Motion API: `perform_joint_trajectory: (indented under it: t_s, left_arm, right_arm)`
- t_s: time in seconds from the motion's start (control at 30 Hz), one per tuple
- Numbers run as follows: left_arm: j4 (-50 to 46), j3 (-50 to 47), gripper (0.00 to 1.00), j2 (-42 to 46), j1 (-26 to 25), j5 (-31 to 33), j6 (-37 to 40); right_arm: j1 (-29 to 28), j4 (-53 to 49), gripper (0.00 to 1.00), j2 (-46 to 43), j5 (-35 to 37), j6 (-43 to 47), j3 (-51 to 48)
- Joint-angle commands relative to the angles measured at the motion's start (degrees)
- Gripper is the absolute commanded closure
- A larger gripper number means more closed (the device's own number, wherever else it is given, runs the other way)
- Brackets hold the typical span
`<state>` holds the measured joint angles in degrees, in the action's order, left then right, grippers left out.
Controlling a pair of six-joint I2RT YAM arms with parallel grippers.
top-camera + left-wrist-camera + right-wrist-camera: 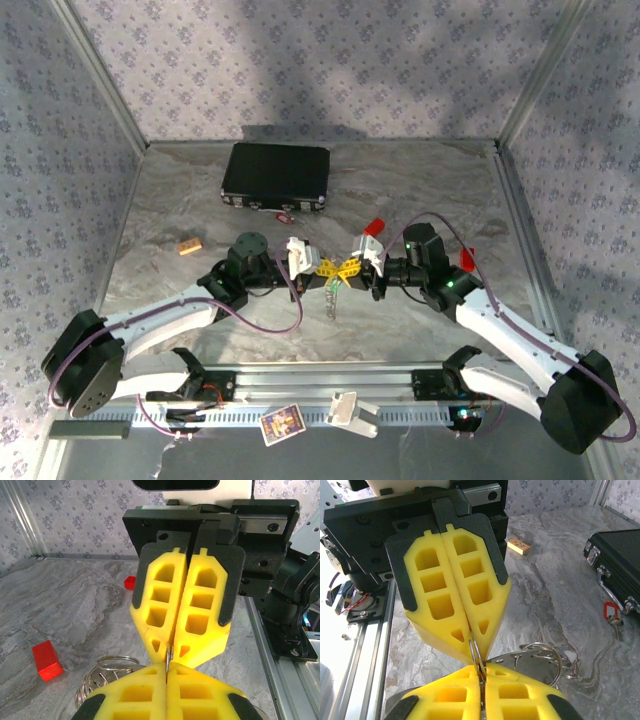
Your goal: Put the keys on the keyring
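Left gripper (322, 268) and right gripper (352, 268) stood tip to tip over mid-worktop (430, 195), both pinched shut on one loop of the keyring (332, 293) dangling between them; red key (285, 213) lay well beyond, beside the case (277, 175), nearer the left arm.

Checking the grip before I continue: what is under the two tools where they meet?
The keyring hangs beneath the left tool and right tool, silvery loops and chain showing; both tools are shut on it, tip to tip. The stretch pinched between them is covered.
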<state>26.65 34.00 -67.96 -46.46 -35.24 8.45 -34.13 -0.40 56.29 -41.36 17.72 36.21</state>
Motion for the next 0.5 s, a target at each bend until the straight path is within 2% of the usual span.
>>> perform_joint_trajectory:
  t_s: [0.0, 0.13, 0.17, 0.33, 0.47]
  left_arm:
    - [2.86, 0.10, 1.00, 0.96, -0.28, -1.49, -0.54]
    - [-1.17, 0.69, 0.74, 1.69, -0.27, 1.42, 1.09]
    - [-2.71, 1.03, 0.71, 1.91, -0.28, 2.09, 1.70]
    - [-12.64, 4.18, 0.70, 2.19, -0.38, 3.85, 6.94]
    - [-18.07, 6.89, 0.71, 1.04, -0.64, 4.44, 10.39]
  right_arm:
    - [-0.59, -0.10, 1.00, -0.03, -1.09, 0.84, 2.42]
    - [-0.58, -7.01, 1.00, 0.04, 0.33, 4.67, 4.78]
    - [-0.63, -9.03, 1.00, 0.21, 0.89, 5.74, 5.50]
    - [-1.55, -21.41, 1.00, 2.51, 5.62, 12.32, 10.99]
    - [-2.79, -26.75, 1.00, 4.28, 8.67, 14.91, 14.55]
